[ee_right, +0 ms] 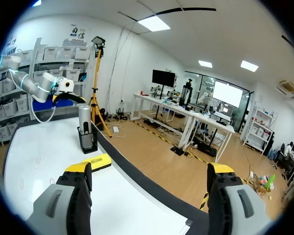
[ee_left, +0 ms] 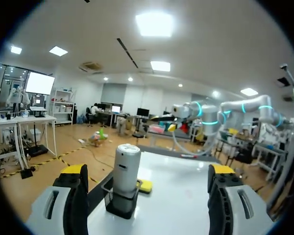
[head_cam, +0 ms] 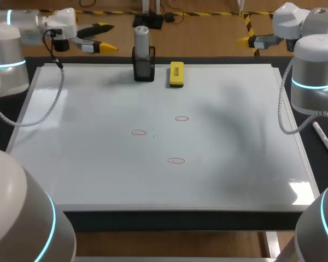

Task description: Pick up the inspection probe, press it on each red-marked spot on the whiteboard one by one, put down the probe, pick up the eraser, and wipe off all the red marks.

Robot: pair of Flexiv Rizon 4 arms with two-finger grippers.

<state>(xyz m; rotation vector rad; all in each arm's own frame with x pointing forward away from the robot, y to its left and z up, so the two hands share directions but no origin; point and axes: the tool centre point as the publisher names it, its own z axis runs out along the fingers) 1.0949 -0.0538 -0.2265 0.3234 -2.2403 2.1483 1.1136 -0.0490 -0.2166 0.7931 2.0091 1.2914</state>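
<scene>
The left hand (ee_left: 148, 170) is wide open and holds nothing. The right hand (ee_right: 149, 169) is open and empty too. The probe (head_cam: 141, 39) stands upright in a black holder (head_cam: 144, 70) at the whiteboard's (head_cam: 71, 164) far edge. The yellow eraser (head_cam: 176, 74) lies just beside it. Three red marks (head_cam: 176, 160) sit mid-board.

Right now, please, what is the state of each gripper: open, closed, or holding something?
Left gripper: open, holding nothing.
Right gripper: open, holding nothing.
</scene>
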